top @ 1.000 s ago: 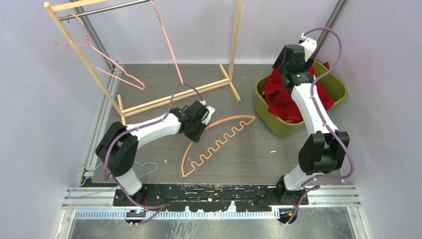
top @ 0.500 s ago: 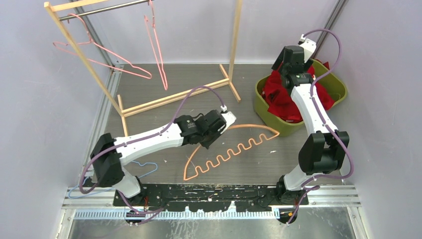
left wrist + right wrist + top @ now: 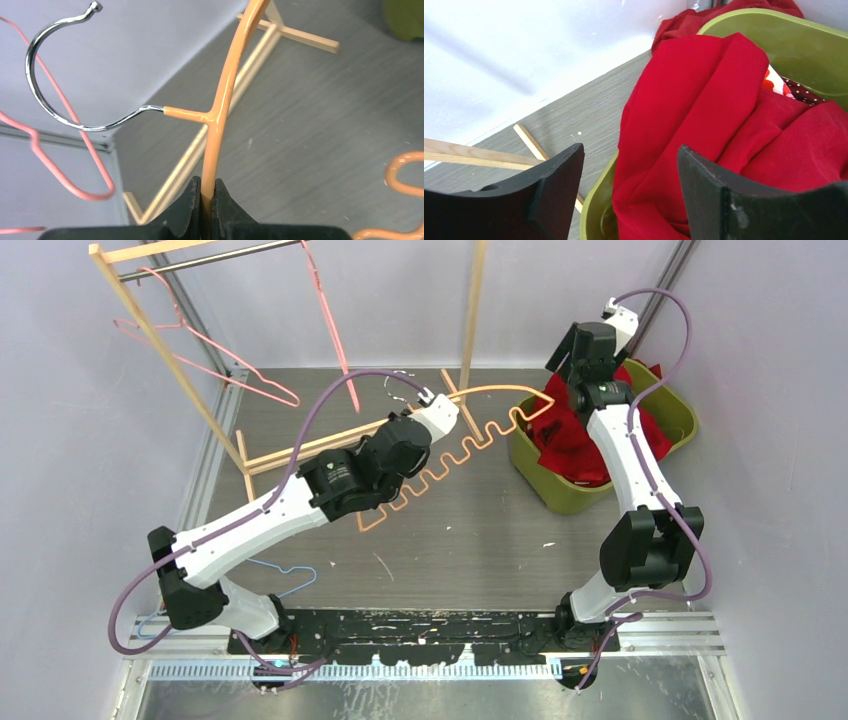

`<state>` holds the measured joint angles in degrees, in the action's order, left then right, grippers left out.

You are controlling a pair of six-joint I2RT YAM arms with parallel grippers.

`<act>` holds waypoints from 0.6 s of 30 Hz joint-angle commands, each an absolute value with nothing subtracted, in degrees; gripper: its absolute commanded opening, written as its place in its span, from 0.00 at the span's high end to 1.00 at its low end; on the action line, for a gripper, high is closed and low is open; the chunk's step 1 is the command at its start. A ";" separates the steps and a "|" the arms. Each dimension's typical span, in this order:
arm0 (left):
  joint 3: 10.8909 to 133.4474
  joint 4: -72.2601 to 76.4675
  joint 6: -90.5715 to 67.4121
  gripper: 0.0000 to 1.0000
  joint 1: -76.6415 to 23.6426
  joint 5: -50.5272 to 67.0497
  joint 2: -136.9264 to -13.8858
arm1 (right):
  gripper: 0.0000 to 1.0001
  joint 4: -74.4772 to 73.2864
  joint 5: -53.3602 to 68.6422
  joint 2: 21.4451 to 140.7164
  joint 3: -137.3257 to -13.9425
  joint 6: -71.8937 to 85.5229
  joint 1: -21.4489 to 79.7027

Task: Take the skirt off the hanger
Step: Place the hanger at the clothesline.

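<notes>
The orange hanger (image 3: 470,445), bare, with a wavy lower bar and a chrome hook (image 3: 35,90), hangs in the air between the wooden rack and the bin. My left gripper (image 3: 207,187) is shut on its upper arc (image 3: 223,90), just below the hook's joint; from above this gripper (image 3: 440,412) shows near the rack's right post. The red skirt (image 3: 694,115) lies bunched in the green bin (image 3: 794,40) at the right (image 3: 570,435). My right gripper (image 3: 631,160) hovers over the bin's back-left rim, open and holding nothing.
A wooden clothes rack (image 3: 350,435) stands at the back left with two pink wire hangers (image 3: 200,360) on its rail. A blue wire hanger (image 3: 290,580) lies on the table near the left arm's base. The green bin (image 3: 680,410) sits against the right wall.
My left arm has raised the orange hanger off the table, almost straight up. The pink hangers swing. The right arm has barely moved.
</notes>
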<state>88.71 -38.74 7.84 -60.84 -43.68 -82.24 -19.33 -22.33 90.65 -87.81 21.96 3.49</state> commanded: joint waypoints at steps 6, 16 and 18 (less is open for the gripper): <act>94.45 -24.97 20.90 1.00 -60.70 -56.17 -85.94 | 0.63 -20.73 -23.37 82.51 -92.17 15.13 11.20; 100.02 -18.85 27.06 1.00 -54.08 -57.16 -94.64 | 0.65 -22.05 -37.57 75.01 -92.16 6.01 13.29; 101.51 -18.76 27.50 1.00 -51.37 -55.86 -96.14 | 0.59 -21.65 -40.14 75.19 -91.96 4.70 13.28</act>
